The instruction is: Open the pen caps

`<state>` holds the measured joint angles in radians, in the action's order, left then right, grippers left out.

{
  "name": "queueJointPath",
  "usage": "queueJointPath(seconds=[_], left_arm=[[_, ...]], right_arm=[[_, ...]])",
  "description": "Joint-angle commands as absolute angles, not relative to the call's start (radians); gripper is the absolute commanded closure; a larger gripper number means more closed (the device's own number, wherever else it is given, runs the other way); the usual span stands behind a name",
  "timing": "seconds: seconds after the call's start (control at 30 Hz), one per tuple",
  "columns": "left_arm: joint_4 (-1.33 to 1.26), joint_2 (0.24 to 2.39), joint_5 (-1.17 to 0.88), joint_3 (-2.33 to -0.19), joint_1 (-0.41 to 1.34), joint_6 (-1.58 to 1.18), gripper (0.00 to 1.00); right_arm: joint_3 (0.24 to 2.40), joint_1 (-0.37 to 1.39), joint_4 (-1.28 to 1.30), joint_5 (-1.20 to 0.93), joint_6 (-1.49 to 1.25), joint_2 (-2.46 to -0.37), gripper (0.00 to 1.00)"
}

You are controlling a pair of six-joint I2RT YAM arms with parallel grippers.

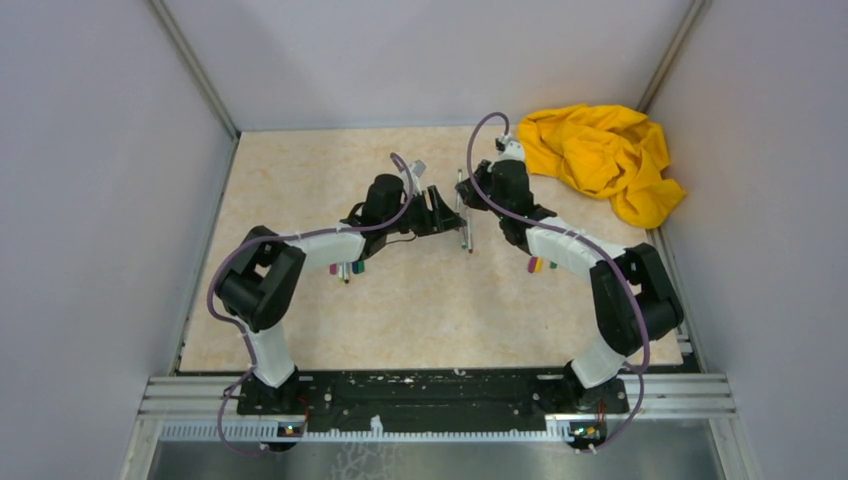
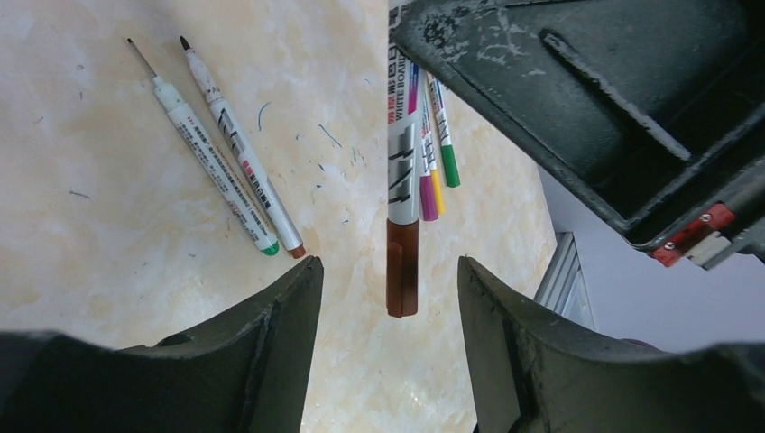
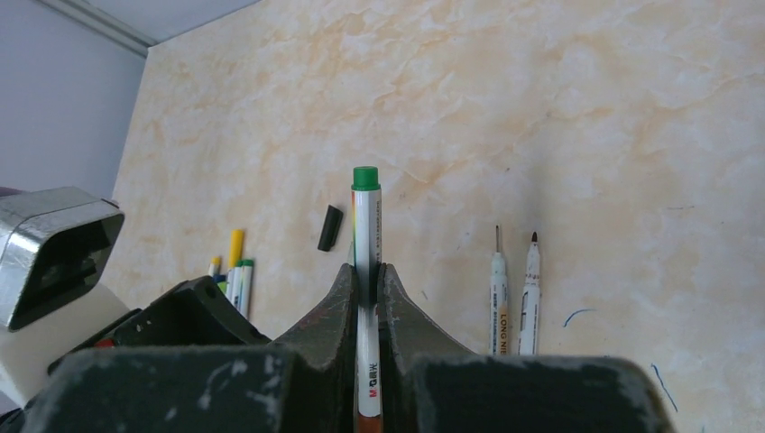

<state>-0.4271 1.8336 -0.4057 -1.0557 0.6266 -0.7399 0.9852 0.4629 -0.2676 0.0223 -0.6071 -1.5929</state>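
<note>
Clamped in right claw (image 3: 365,271), pen (image 3: 365,221) aims its brown cap (image 2: 402,268) axis-on into left claw (image 2: 388,266) — jaws apart w/ gaps both sides, no contact; left arm's nearest.

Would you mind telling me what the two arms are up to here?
The right gripper is shut on a pen, holding it above the table. The left gripper is open, its fingers either side of the pen's brown cap, not yet gripping it. Two uncapped pens and a loose dark cap lie on the table.
</note>
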Motion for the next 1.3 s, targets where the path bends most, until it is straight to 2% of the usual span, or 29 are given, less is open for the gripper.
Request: queueJointPath(seconds=[0.0, 0.2, 0.53, 0.6, 0.67, 0.8, 1.0, 1.1, 1.27], left_arm=[[-0.473, 1.855, -0.430, -1.071, 0.629, -0.759, 0.40], [-0.490, 1.863, -0.454, -1.079, 0.629, -0.771, 0.61], [-0.501, 1.862, -0.464, -1.084, 0.630, -0.775, 0.61], [-0.504, 1.862, -0.470, -1.085, 0.630, -0.773, 0.69], [-0.502, 1.864, -0.473, -1.080, 0.629, -0.769, 0.87], [-0.497, 1.863, -0.478, -1.075, 0.629, -0.763, 1.00], [-0.449, 1.850, -0.489, -1.088, 0.630, -0.719, 1.00], [-0.376, 1.844, -0.504, -1.122, 0.629, -0.673, 1.00], [-0.326, 1.845, -0.541, -1.149, 0.630, -0.645, 1.00]], right_arm=[[1.027, 0.477, -0.317, 0.012, -0.617, -1.592, 1.00], [1.014, 0.481, -0.322, 0.013, -0.616, -1.595, 1.00], [1.012, 0.498, -0.318, 0.012, -0.623, -1.606, 1.00], [1.003, 0.500, -0.325, 0.015, -0.622, -1.607, 1.00], [1.000, 0.500, -0.326, 0.019, -0.621, -1.605, 1.00], [0.994, 0.500, -0.332, 0.026, -0.619, -1.599, 1.00], [0.996, 0.500, -0.328, -0.040, -0.568, -1.599, 1.00], [0.990, 0.500, -0.323, -0.082, -0.542, -1.611, 0.89], [0.973, 0.506, -0.332, -0.099, -0.529, -1.623, 0.84]])
